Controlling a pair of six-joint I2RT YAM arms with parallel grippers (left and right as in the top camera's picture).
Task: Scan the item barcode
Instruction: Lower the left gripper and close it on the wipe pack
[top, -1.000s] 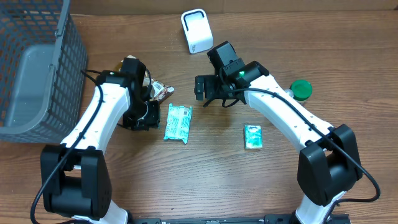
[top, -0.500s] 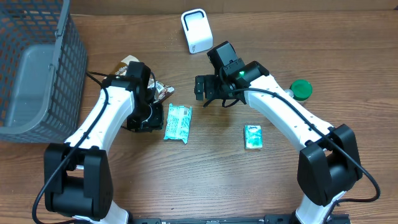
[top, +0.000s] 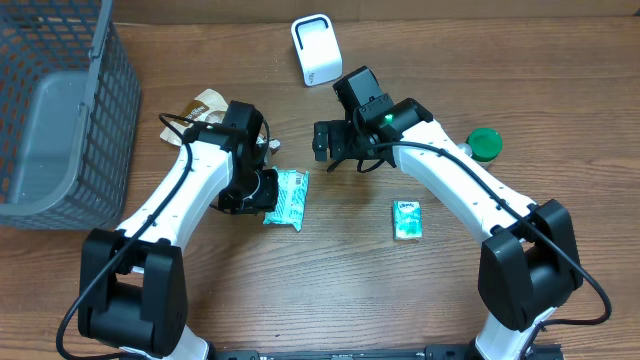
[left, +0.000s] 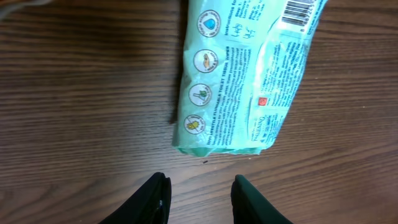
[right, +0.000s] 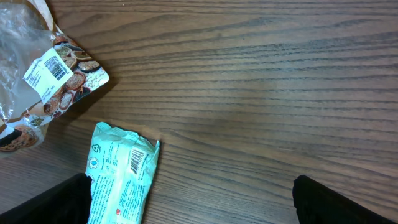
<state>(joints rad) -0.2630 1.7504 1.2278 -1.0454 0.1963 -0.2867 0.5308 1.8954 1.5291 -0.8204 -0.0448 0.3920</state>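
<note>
Starts at the left claw (left: 200, 198): part-way open, gripping nothing, low over the bare table (left: 93, 124). Finds the mint-green packet (left: 241, 74) directly ahead of the fingertips (left: 157, 198), offset slightly to the claw's right, near end close but not touching. Reads the long axis as running away from the claw, leaning a little rightward, so short end first. Spots the barcode (left: 300, 14) at the packet's far end, face up, at the top right of the wrist view. Puts the right claw (right: 193, 202) further off: spread wide, empty, with the same packet at the lower left of its own view, toward one finger rather than between the two. Judges the left arm the nearer one for the pick. Needs, probably, a short advance and a touch of rightward shift to bring the near end between the jaws. Farther out, past the right claw and away from both arm bases, notes a white box-like unit (top: 316, 48), likely the scanner. Close by the left arm's wrist, a printed snack bag (right: 57, 76), apart from the packet
</note>
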